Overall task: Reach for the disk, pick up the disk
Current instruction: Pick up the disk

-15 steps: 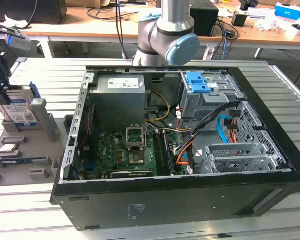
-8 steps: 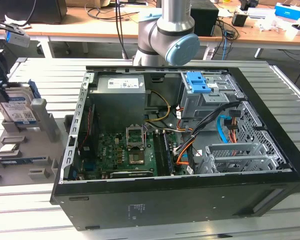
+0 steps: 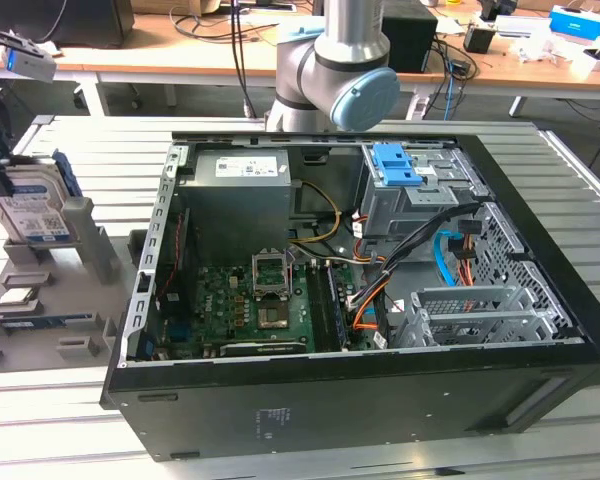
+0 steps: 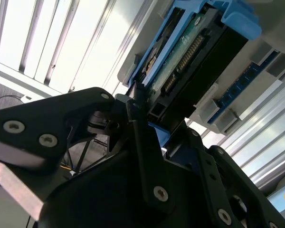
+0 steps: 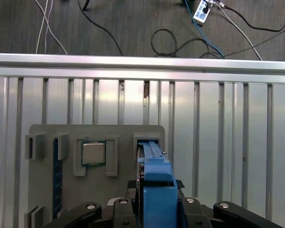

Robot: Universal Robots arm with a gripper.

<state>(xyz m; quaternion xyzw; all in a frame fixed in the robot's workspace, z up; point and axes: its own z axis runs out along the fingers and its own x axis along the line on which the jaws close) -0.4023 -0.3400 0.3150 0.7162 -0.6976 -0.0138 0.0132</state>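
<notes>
As the black jointed gripper (image 4: 164, 135) straddles the flat silver-grey metal disk (image 5: 156, 183) in its blue plastic rail frame, the reach looks done, the lift not.

The disk stands on its edge in a slot of the flat grey plastic holder plate (image 5: 123, 133). I judge it is not yet raised, and I cannot tell whether the gripper already clamps it. Near it on the plate lies a small square silver processor chip (image 5: 93, 153). The plate rests on the ribbed aluminium tabletop (image 5: 228, 142). Farther away, toward the exterior view's right, lies the open black computer case (image 3: 360, 400).
</notes>
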